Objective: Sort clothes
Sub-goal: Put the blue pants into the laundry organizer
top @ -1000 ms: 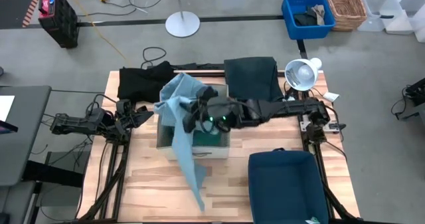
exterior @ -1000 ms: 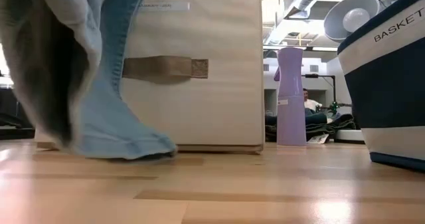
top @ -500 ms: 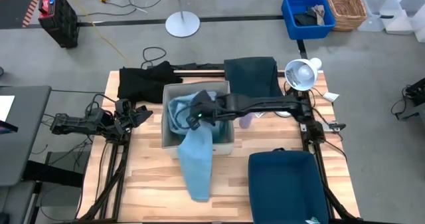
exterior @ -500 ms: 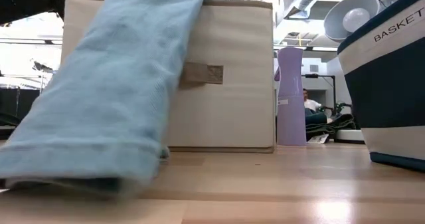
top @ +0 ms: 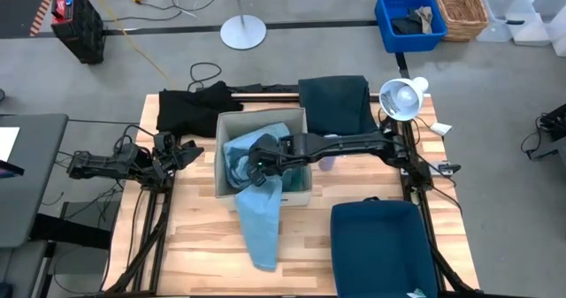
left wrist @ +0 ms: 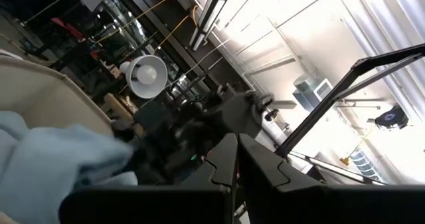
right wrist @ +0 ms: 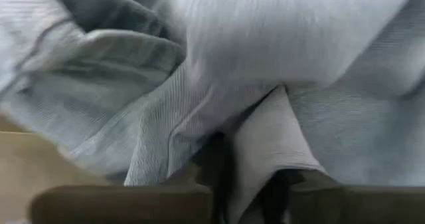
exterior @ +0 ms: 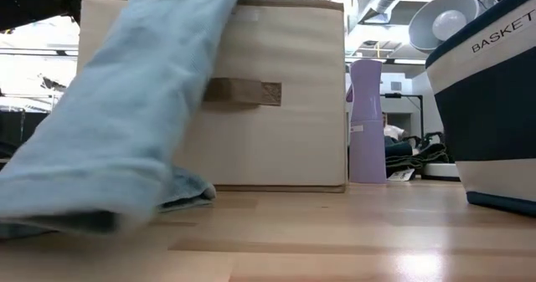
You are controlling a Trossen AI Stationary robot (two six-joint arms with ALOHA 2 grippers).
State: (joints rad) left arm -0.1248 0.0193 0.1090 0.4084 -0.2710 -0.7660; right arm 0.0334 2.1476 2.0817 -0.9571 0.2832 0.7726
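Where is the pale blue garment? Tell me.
In the high view, the pale blue garment lies partly inside the beige box at mid-table, its tail hanging over the front wall onto the table.

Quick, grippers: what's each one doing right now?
Left gripper: closed, empty, parked at the table's left edge.
Right gripper: over the beige box, in the pale blue garment; grip cannot be told.

Right arm stretches across the beige box (top: pixel 226 121), its gripper (top: pixel 257 164) lowered inside; left gripper (top: pixel 183 151) waits closed beside the box.

Pale blue-grey garment (top: pixel 256 210); beige box (exterior: pixel 285 140); black garment (top: pixel 190 108); dark green garment (top: pixel 334 102); navy bin (top: pixel 380 245).
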